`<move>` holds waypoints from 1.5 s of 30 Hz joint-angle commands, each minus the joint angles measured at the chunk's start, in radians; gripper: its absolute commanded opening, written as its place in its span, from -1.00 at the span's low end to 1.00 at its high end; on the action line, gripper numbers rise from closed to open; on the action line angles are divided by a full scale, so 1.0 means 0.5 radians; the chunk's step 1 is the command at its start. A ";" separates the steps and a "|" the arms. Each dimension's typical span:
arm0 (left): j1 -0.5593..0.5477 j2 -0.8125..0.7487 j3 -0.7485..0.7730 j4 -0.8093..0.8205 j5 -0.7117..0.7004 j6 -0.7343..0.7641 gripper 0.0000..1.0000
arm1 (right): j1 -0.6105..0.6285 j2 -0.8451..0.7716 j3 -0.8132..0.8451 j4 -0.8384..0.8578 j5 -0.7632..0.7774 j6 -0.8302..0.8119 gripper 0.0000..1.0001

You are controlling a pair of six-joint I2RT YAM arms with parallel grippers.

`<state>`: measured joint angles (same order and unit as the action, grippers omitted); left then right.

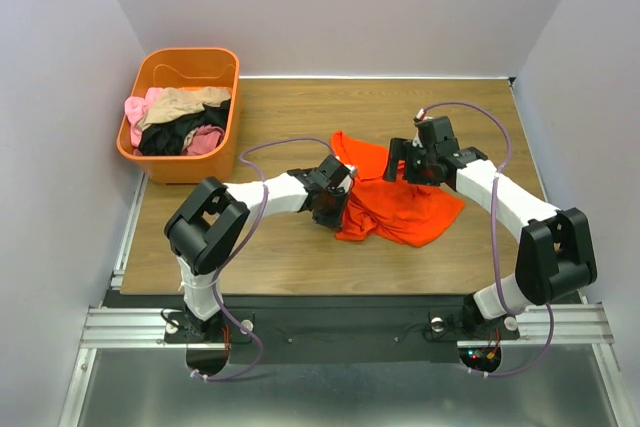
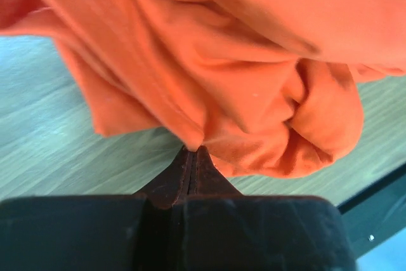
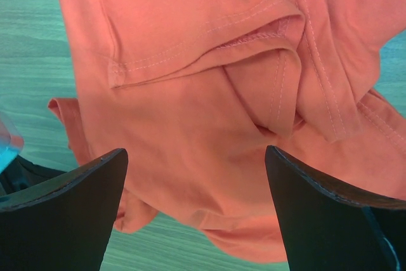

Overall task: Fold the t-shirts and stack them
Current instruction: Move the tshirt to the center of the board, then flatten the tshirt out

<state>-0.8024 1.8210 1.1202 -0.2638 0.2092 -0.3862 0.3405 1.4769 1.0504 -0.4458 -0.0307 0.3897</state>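
An orange-red t-shirt [image 1: 400, 202] lies crumpled on the wooden table, between the two arms. My left gripper [image 1: 338, 205] is at its left edge and is shut on a pinch of its cloth; the closed jaws grip a fold of the shirt [image 2: 254, 80] in the left wrist view. My right gripper [image 1: 408, 169] hovers over the shirt's upper right part with its fingers [image 3: 76, 188] wide open; the shirt's hemmed sleeve [image 3: 209, 42] lies below them. Pink, tan and black t-shirts [image 1: 180, 119] lie heaped in the tub.
An orange plastic tub [image 1: 190, 65] stands at the table's back left corner. Bare wooden table [image 1: 280, 112] runs behind and in front of the shirt. Grey walls enclose the table on three sides.
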 commanded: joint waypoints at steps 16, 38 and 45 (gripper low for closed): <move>0.307 -0.494 -0.117 -0.111 -0.213 -0.172 -1.00 | 0.215 0.596 0.565 0.146 -0.110 -0.258 0.68; 0.448 -0.635 -0.203 -0.132 -0.247 -0.218 -1.00 | 0.258 0.835 0.688 0.146 0.003 -0.239 0.19; 0.448 -0.641 -0.222 -0.120 -0.204 -0.237 -1.00 | 0.258 0.854 0.746 0.146 -0.003 -0.252 0.39</move>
<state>-0.5762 1.5429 1.0229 -0.3275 0.1001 -0.4961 0.4599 1.9255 1.3739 -0.3962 -0.0441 0.2653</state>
